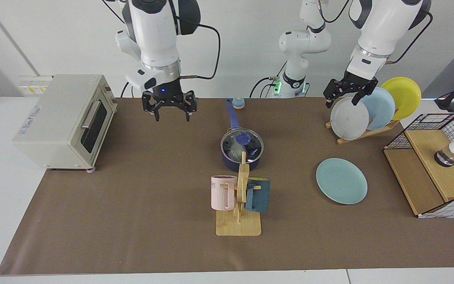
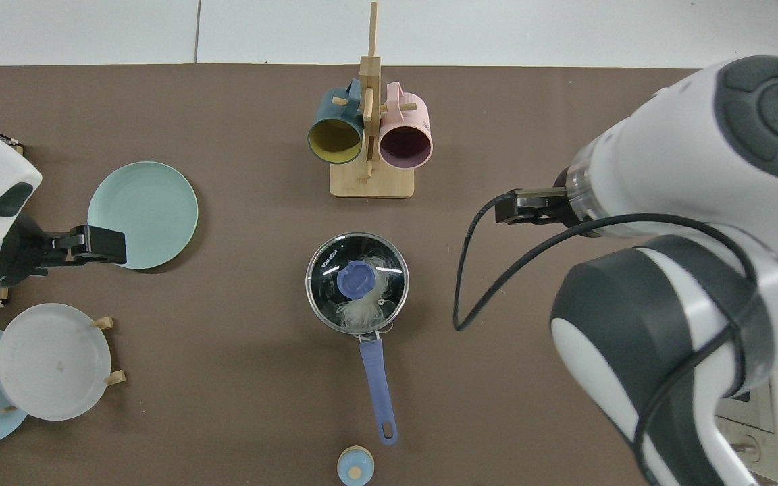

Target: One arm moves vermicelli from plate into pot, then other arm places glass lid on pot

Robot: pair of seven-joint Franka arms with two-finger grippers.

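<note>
Lid (image 2: 356, 280) is seated on pot (image 1: 242, 161), vermicelli (image 2: 362, 308) seen inside; plate (image 1: 341, 180) bare at pot's 3 o'clock in facing view. Right pincer (image 1: 169, 111) is held open and empty near the toaster; left pincer (image 1: 349, 94), open, waits by the rack. Both steps are judged done; only retreat is called for.

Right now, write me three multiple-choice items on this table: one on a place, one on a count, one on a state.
1. Where is the vermicelli?
A. on the teal plate
B. in the pot, under the glass lid
C. in the pink mug

2. How many mugs hang on the wooden mug rack?
A. one
B. two
C. four

3. What is the right gripper doing?
A. gripping the lid knob
B. holding a plate
C. hanging open above the mat, holding nothing

Answers:
1 B, white strands show through the glass lid seated on the pot, and the teal plate is bare.
2 B, a pink mug and a dark blue mug.
3 C, its fingers are spread, near the toaster oven.
</note>
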